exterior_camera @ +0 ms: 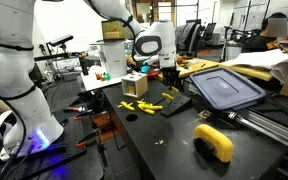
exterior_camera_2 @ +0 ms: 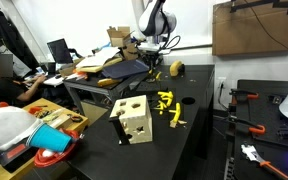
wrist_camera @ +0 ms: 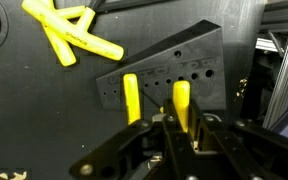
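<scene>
Between the narrowly set fingers of the gripper (wrist_camera: 182,128) stands a yellow T-handled hex key, upright over a black drilled block (wrist_camera: 199,60). Whether the pads actually press the key cannot be told. Just beside it in the wrist view, a second yellow T-handled hex key stands upright in the same block. Farther out on that side, loose yellow pieces (wrist_camera: 69,38) lie on the dark table (exterior_camera: 154,140). Beyond them sits a wooden box (exterior_camera: 134,84) with holes.
</scene>
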Controlling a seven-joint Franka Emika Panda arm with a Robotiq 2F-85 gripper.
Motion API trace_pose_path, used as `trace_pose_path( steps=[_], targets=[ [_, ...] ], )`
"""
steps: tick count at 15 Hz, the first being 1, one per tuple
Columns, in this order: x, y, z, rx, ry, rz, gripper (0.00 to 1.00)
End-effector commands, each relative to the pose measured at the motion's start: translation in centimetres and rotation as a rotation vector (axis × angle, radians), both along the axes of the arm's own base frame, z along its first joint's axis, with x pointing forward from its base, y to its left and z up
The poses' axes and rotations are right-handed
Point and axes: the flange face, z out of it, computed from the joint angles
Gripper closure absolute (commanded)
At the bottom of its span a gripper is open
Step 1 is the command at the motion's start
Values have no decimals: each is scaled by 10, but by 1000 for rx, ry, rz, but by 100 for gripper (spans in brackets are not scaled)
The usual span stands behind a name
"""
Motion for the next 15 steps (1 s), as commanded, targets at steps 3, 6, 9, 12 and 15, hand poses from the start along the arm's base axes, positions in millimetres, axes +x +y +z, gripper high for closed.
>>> trace_pose_path(
  steps=[3,6,9,12,15],
  targets=[
    [-5,1,-1,12,-2,2,96],
    [-4,1,-2,12,1,3,96],
    [-4,1,-5,10,5,2,96],
    [-4,0,-7,11,8,2,96],
    [-4,0,-7,9,4,4,96]
  ],
)
